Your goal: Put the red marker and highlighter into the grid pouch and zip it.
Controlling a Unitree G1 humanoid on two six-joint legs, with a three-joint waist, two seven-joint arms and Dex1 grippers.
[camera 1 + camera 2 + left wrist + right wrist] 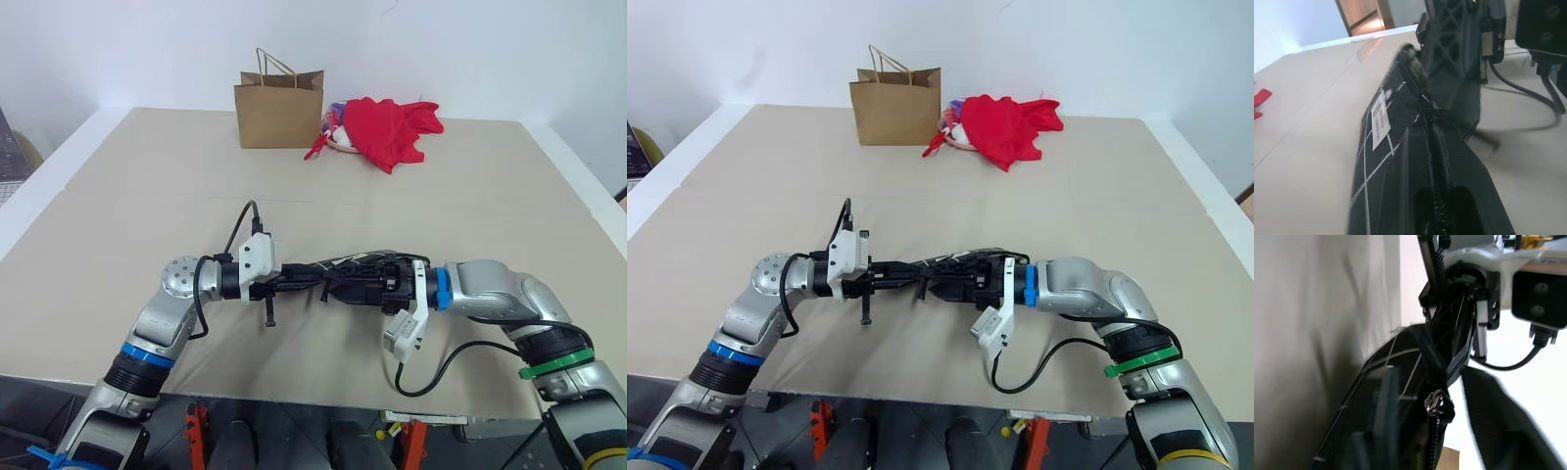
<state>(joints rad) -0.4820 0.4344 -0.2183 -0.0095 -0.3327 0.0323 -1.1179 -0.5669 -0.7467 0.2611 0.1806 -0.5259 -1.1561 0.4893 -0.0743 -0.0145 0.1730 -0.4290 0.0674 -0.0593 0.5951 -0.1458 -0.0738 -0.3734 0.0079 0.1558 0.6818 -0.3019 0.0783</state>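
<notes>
The grid pouch (345, 268), black with white lines and a small white label (1380, 120), hangs level above the table between my two grippers. My left gripper (294, 280) is shut on its left end, fingers lying along the zipper. From the other side my right gripper (364, 284) reaches in around the right end. Its jaws stand apart, with a gap between one finger (1498, 421) and the zipper pull (1435, 404), so it is open. The red marker and the highlighter are out of view.
A brown paper bag (279, 110) stands at the far side of the tan table (118, 215), with a crumpled red cloth (392, 129) beside it on the right. The table's front edge (294, 397) runs just below my arms.
</notes>
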